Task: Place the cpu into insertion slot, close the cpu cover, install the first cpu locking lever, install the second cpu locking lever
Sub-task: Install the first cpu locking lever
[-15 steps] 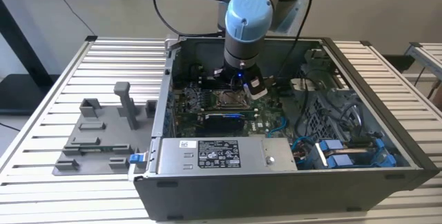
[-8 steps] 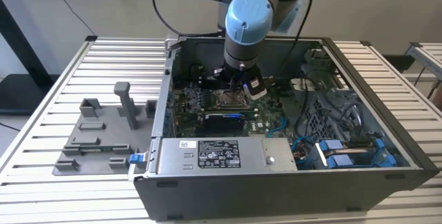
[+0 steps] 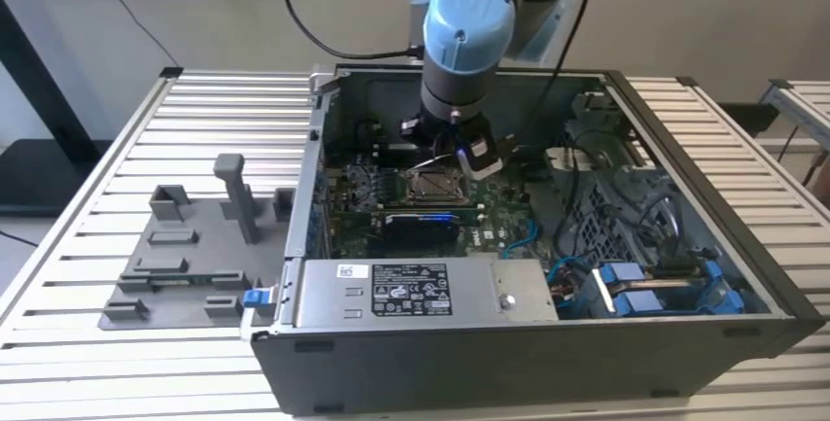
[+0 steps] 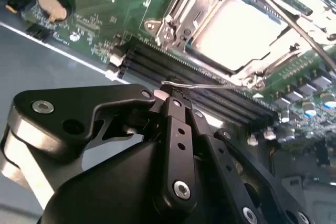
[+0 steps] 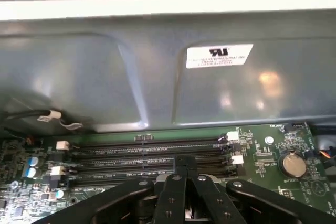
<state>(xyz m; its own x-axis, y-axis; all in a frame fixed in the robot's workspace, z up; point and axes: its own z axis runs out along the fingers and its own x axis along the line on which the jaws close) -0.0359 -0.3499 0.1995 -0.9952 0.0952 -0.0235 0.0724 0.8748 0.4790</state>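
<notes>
The cpu [image 4: 239, 32] lies flat in the slot [image 3: 432, 185], its pale metal top showing through the window of the cover [image 4: 210, 59], which looks lowered over it. In the exterior view you find the slot at about 10 o'clock from the middle of the case [image 3: 545, 363], with the gripper [image 3: 457, 154] just beside it at about 1 o'clock. In the second wrist view the fingers [image 4: 176, 124] are drawn together, and their tip meets the hooked end of one lever [image 4: 210, 84], a thin wire lying out over the memory slots [image 5: 152, 153]. The fingers do not pinch the wire but only rest against it. The second lever [image 4: 294, 24] crosses the far corner of the cover and looks unlatched. Judge the cpu as light, stiff and thin, with a delicate underside. If you ever lift it, take it by two opposite edges, never by the faces. Seated as it is, your hold is on the levers. They look like springy steel wire, narrow and slick, so grip at the hooked end, where the bend should keep the fingers from sliding off. Expect some spring resistance as the wire goes down.
</notes>
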